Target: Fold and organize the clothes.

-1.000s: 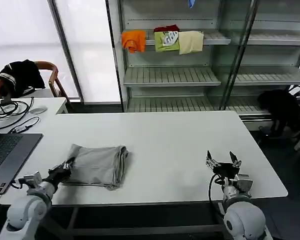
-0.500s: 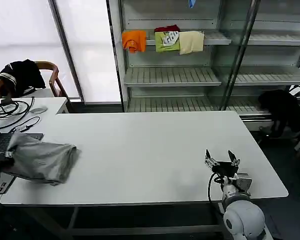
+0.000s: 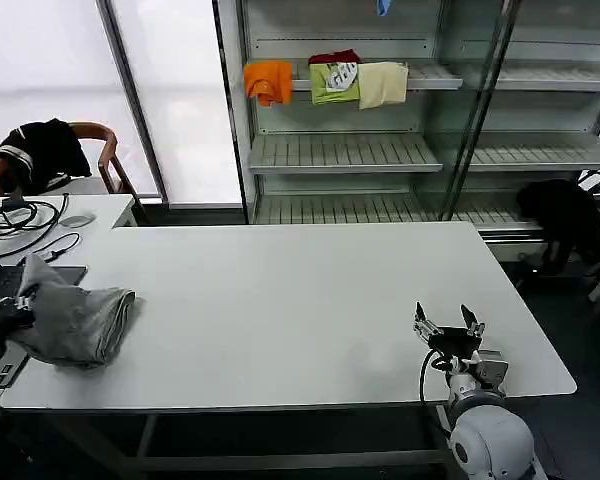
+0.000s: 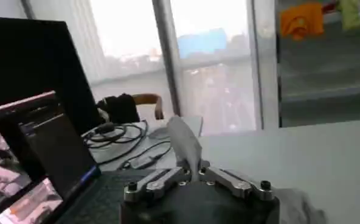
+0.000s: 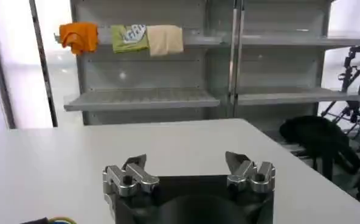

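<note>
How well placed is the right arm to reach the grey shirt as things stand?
Probably not well. The right gripper sits open at the table's near right corner, while the grey shirt lies bunched at the far left edge, held in the left gripper. Nothing blocks the way; it just looks too far across.

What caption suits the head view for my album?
Left gripper drags a folded grey-taupe cotton shirt to the white table's edge; right gripper waits open.

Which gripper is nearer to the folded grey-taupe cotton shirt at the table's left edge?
Left. The left gripper is shut on the folded grey-taupe cotton shirt, pinching its cloth beside the laptop. The right gripper sits open at the white table's far right side, well apart.
</note>
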Robot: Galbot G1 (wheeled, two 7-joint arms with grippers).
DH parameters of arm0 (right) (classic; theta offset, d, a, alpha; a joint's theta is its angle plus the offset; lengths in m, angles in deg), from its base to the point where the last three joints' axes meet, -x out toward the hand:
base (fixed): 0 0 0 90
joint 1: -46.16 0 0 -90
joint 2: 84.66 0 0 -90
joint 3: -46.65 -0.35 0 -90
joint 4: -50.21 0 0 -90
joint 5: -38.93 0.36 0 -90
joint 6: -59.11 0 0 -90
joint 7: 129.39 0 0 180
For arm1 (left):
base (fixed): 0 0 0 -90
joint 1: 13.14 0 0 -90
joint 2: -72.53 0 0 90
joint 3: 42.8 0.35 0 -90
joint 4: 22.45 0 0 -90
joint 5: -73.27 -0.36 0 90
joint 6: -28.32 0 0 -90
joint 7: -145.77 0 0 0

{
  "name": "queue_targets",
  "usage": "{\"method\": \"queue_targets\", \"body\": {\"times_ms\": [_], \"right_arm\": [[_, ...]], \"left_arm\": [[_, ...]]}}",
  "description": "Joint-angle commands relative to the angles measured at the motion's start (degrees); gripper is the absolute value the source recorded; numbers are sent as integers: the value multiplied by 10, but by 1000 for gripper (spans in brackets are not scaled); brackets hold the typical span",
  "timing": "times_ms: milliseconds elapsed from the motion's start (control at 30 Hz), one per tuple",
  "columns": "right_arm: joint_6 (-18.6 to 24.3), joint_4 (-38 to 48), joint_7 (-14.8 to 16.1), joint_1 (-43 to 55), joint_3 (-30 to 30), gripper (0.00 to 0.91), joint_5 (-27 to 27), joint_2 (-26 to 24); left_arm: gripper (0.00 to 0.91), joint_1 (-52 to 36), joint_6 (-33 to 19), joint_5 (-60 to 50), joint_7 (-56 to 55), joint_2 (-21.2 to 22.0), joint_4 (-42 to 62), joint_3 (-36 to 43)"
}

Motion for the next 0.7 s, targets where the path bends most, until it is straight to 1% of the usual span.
{"method": "queue_targets", "body": {"times_ms": [33,100,133,233,300,367,400,467,567,700], "right_arm": [[-2,3,0,-9,-4,907,-17,11],[-5,6,0,-11,-5,907,-25,16],[-6,6,0,-14,-6,907,-28,18],[-9,8,1,-17,-9,907,-37,22],[-14,10,1,-16,-9,907,-42,27],[-18,12,2,-14,-10,907,-49,32],[-19,13,2,-14,-10,907,-49,32],[-22,15,2,-10,-11,907,-50,34],[-24,17,4,-8,-10,907,-50,33],[-23,30,7,0,-4,907,-55,39]], "left_arm": [[0,-37,60,-25,-104,83,-239,199],[0,-62,66,-45,-122,103,-247,257],[0,-80,70,-67,-126,118,-244,299],[0,-113,72,-87,-136,143,-215,405],[0,-133,72,-94,-149,177,-192,450],[0,-147,72,-117,-145,212,-168,478],[0,-153,72,-124,-144,223,-164,486],[0,-167,67,-145,-135,244,-108,496],[0,-175,61,-145,-132,246,-77,496],[10,-187,60,-130,-135,250,-72,498]]}}
